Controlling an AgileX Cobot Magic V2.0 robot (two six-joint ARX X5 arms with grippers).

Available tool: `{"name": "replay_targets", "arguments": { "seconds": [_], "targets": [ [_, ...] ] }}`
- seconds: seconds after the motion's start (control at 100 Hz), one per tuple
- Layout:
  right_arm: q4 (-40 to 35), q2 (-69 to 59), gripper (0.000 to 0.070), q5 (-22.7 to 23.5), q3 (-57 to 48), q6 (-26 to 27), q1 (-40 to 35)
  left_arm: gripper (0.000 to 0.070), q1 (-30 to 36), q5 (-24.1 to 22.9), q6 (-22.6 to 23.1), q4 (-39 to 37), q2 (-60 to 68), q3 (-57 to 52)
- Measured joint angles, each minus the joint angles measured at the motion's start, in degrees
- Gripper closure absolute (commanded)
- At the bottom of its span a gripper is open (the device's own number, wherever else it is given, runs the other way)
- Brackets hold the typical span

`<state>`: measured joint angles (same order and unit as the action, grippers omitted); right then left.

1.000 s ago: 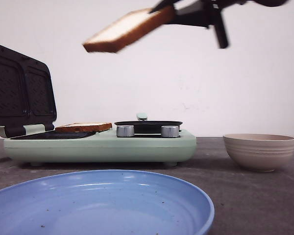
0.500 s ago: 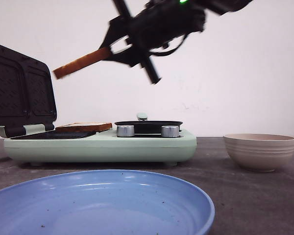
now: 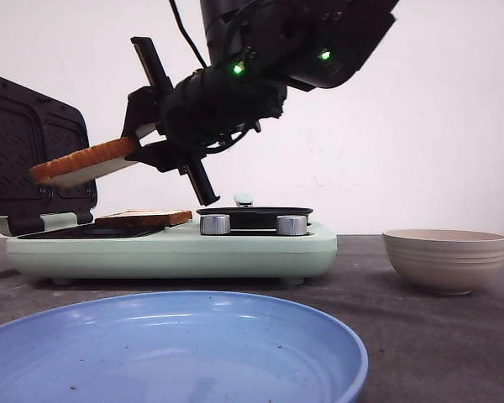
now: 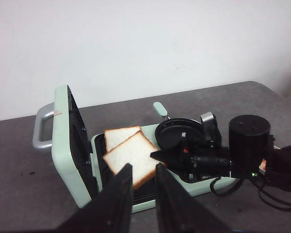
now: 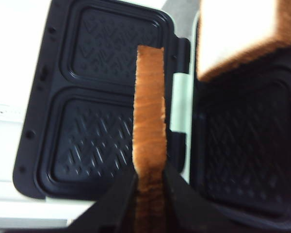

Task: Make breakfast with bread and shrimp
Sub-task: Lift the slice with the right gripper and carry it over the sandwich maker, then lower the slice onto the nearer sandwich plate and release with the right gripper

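One bread slice (image 3: pixel 143 218) (image 4: pixel 119 136) (image 5: pixel 237 29) lies flat on the lower plate of the open sandwich maker (image 3: pixel 176 248). A second bread slice (image 3: pixel 84 161) (image 4: pixel 133 155) (image 5: pixel 149 111) hangs tilted above it, in front of the raised lid (image 3: pixel 34 151). My right gripper (image 3: pixel 139 143) (image 4: pixel 157 155) (image 5: pixel 149 174) is shut on that slice's crust edge. Well back from the maker, my left gripper (image 4: pixel 143 170) is held up with its fingers apart and nothing between them. A bit of the shrimp shows in the bowl, behind my right arm.
A black round pan (image 3: pixel 252 212) and two silver knobs sit on the maker's right half. On the table to the right stands a beige bowl (image 3: pixel 445 259). A blue plate (image 3: pixel 176 344) lies at the near edge.
My right arm has swung down and to the left with the bread slice, from high above the table to just over the open maker.
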<state>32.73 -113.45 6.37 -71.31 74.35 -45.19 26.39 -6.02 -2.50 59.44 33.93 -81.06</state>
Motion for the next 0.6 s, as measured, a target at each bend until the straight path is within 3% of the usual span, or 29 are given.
{"name": "replay_targets", "arguments": {
  "seconds": [0.33,0.6],
  "targets": [
    [-9.9,-0.1,0.07,-5.2,-4.9,1.2,-0.3,0.0689,0.0,0.0,0.0,0.0,0.0,0.0],
    [-11.6,-1.3,0.07,-6.2,-4.9,8.7,-1.2,0.0689,0.0,0.0,0.0,0.0,0.0,0.0]
  ]
}}
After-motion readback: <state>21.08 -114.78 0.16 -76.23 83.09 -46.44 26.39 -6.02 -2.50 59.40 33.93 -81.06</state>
